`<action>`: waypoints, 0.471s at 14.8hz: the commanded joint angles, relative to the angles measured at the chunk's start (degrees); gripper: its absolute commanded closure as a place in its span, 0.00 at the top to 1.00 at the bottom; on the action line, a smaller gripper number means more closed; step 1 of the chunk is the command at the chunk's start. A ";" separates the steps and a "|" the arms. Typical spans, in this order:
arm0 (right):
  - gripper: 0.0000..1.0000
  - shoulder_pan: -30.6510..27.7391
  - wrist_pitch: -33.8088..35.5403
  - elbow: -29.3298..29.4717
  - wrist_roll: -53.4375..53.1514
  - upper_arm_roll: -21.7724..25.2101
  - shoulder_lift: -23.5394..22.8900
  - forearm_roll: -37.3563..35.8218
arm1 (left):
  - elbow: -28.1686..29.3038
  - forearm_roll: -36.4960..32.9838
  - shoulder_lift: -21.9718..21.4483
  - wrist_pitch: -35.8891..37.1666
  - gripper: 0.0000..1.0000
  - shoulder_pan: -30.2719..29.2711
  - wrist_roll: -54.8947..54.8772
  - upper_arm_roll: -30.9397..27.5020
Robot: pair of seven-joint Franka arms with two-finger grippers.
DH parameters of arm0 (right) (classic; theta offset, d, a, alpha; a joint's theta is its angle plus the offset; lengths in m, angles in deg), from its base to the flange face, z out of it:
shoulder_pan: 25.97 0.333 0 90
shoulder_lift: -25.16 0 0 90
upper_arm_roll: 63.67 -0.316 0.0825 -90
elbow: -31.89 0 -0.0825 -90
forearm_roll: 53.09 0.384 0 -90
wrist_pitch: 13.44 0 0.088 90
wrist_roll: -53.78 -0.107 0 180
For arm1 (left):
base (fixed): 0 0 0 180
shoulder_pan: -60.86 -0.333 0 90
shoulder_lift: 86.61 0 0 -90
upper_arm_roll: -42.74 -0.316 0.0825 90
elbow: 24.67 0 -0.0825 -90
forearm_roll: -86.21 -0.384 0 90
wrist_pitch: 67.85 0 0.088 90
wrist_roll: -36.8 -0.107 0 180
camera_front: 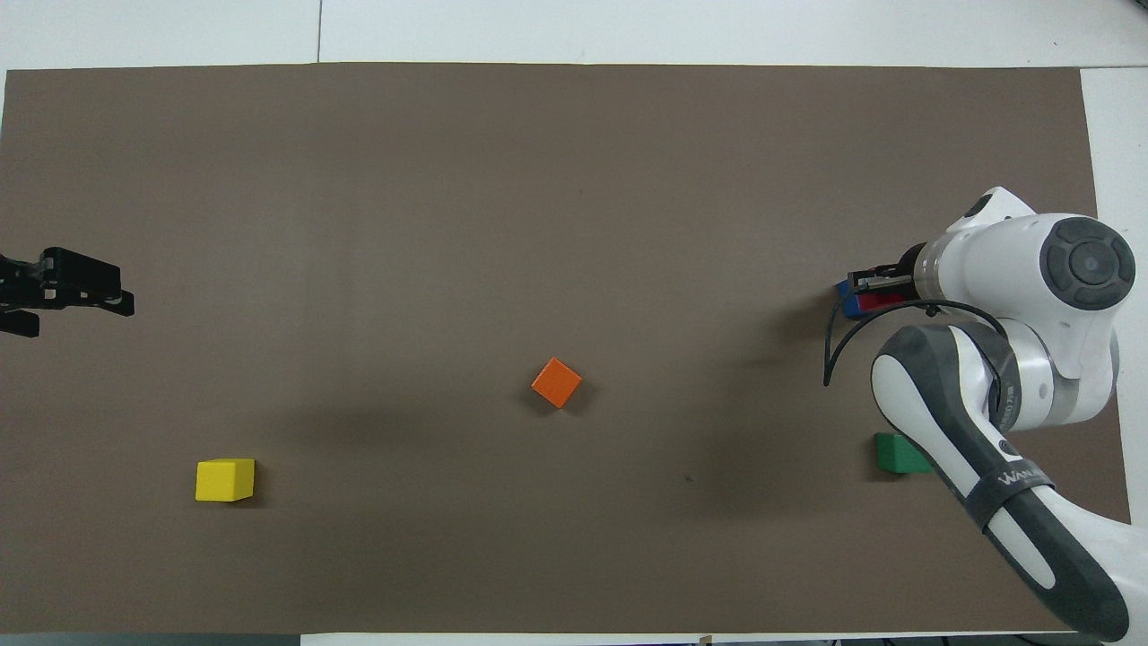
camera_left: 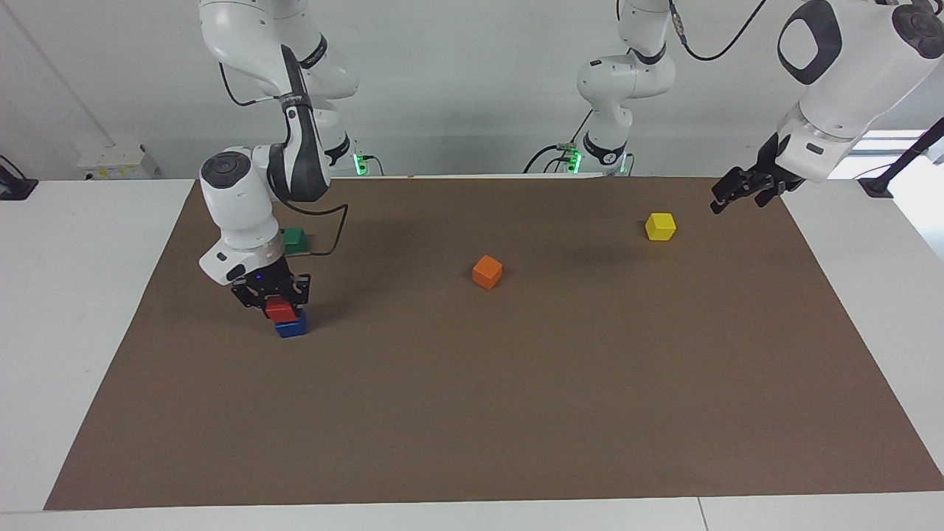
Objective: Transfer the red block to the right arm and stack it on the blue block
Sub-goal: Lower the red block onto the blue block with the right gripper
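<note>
Handover done. Right pincer clenched on red block, which is held just over blue block at right arm's end of bench. Left: release, retreat. Left pincer released, waiting.

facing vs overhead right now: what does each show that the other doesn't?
Facing only: both arm bases, and the red block held just over the blue block with the right gripper shut on it.
Overhead only: the mat from above; the right arm covers most of the red and blue blocks.
Both: orange block, yellow block, green block, open left gripper waiting at its table end.
</note>
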 commanded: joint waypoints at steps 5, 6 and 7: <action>0.00 -2.24 -1.31 -1.96 5.73 -0.54 1.84 1.84 | -0.98 -0.69 0.02 0.84 1.00 1.73 0.71 -0.63; 0.00 -2.32 -1.31 -1.96 5.73 -0.54 1.84 2.36 | -0.98 -0.60 -0.06 0.92 1.00 2.16 0.71 -0.71; 0.00 -2.15 -1.40 -1.87 5.73 -0.54 1.84 3.24 | -0.98 -0.60 -0.07 1.01 1.00 2.17 0.71 -0.80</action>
